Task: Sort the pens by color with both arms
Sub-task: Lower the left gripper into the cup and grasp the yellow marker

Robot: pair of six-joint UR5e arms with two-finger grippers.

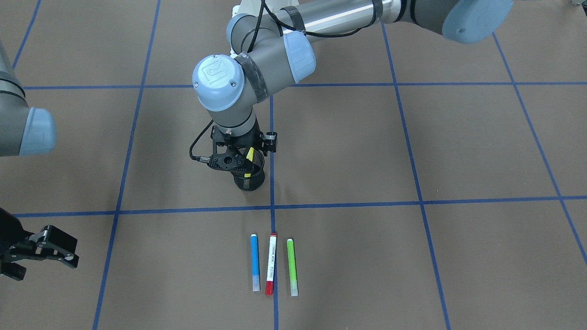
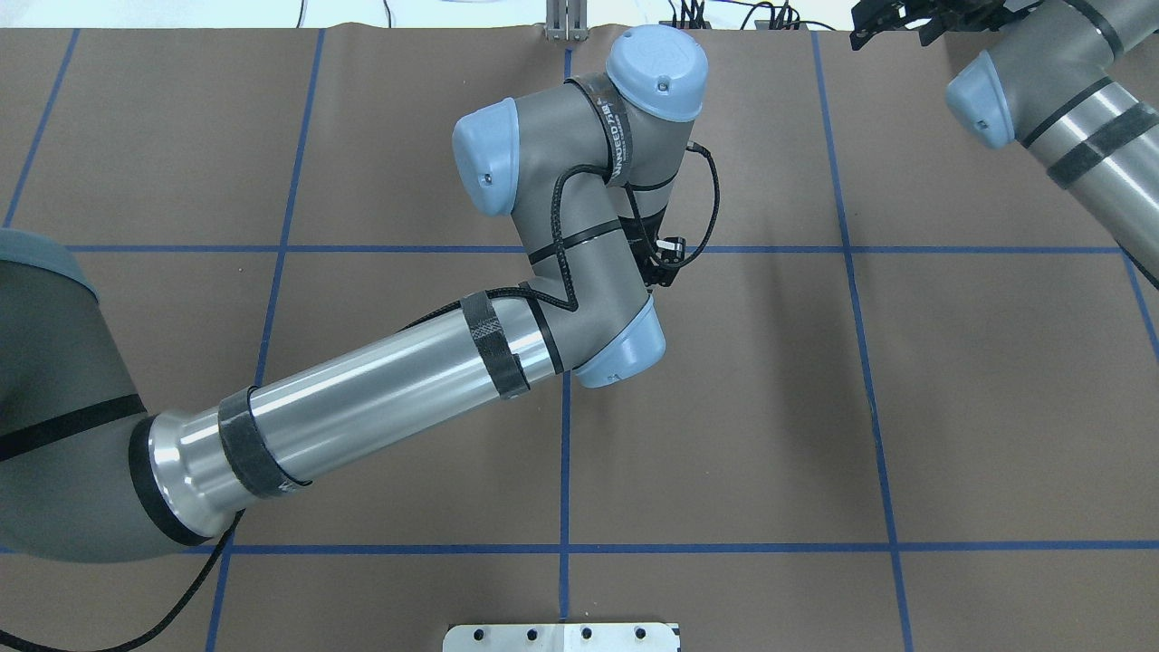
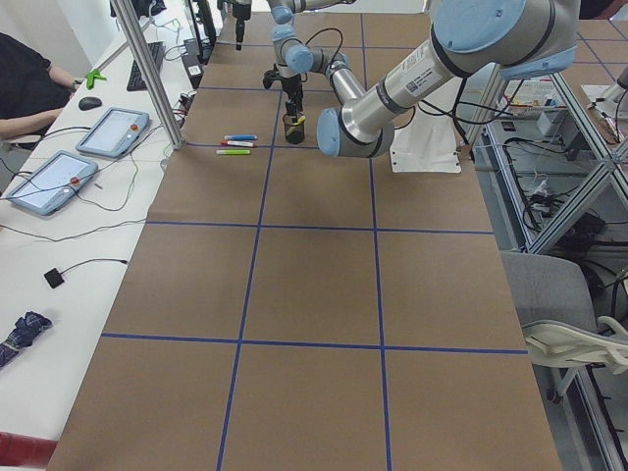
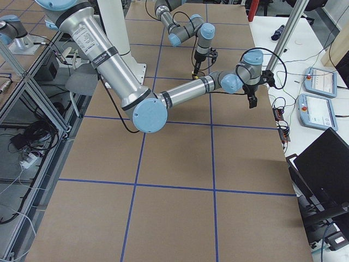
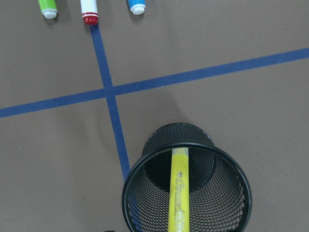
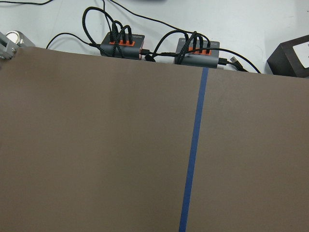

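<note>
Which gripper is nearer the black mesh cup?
Left. The left gripper sits right above the mesh cup, which has the yellow pen in it; the right gripper is far off near the table's edge.

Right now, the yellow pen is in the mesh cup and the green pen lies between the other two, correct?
No: the white red-capped pen lies between the blue pen and green pen, per the exterior front-facing view. The yellow pen is in the mesh cup.
</note>
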